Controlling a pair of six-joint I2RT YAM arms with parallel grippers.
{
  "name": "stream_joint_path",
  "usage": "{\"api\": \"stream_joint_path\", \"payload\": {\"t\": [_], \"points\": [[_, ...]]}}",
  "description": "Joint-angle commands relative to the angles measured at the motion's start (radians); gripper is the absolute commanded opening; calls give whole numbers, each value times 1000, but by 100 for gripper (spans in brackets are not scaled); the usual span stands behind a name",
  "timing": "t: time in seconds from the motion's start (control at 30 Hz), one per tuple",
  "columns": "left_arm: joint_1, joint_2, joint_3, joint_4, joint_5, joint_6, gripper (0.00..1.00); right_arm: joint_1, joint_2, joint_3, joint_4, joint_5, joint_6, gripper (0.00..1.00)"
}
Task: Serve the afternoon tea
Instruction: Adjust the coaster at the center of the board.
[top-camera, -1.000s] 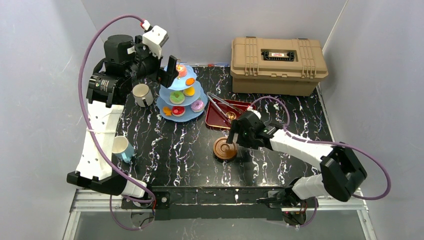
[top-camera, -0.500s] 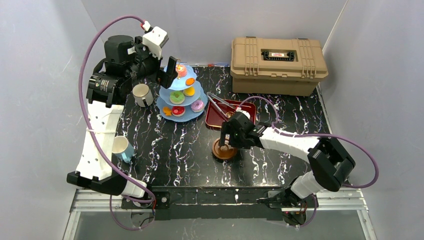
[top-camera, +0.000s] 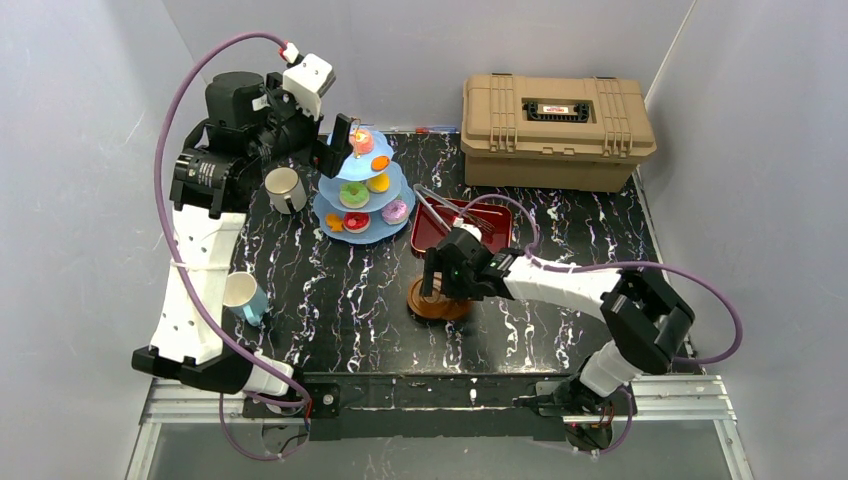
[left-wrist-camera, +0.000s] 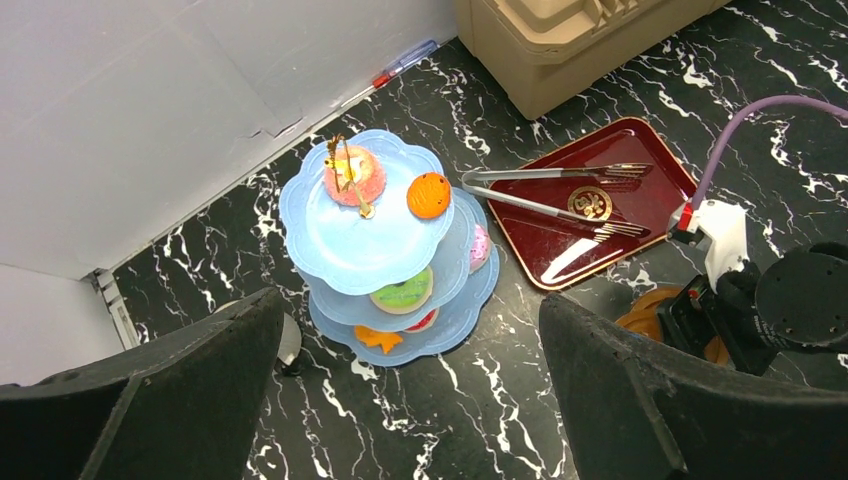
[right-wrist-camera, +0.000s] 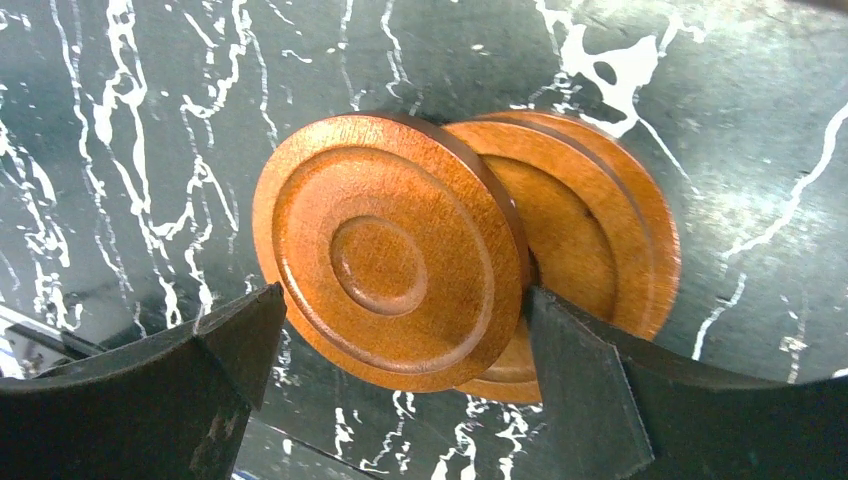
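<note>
We watch the whole bench (top-camera: 330, 290) from a fixed camera high behind the arm bases, angled down and forward. Our left wrist camera hangs well above, facing down on the three-tier stand (left-wrist-camera: 350, 235) and red tray (left-wrist-camera: 660, 195), both shared with the top view. Our right wrist camera sits very close over the top saucer (right-wrist-camera: 390, 265), seen small from the top view.

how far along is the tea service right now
Done: the three-tier stand is stocked with toy donuts and cakes. In hand: the right end effector is open at the upper saucer, offset from the lower saucer beneath it; the left end effector hangs open above the stand. To do: the silvery-beige cup and the white-and-teal cup both sit on bare table, neither on a saucer.
</note>
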Motion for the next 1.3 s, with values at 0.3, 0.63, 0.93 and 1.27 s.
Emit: {"api": "stream_joint_path", "payload": {"t": [0.3,0.63,0.93,1.27], "points": [[10,-56,-21,12,-15,29,99,87,190,207,68,-11,7,100],[18,-78,-42,16,-20,56,99,150,366,379,67,-64,-14,100],[28,-94,-72,28,-20,66,99,166,456,503,40,-89,-43,100],[33,-118,-98,14,60,88,99,156,333,397,63,-9,-70,100]]}}
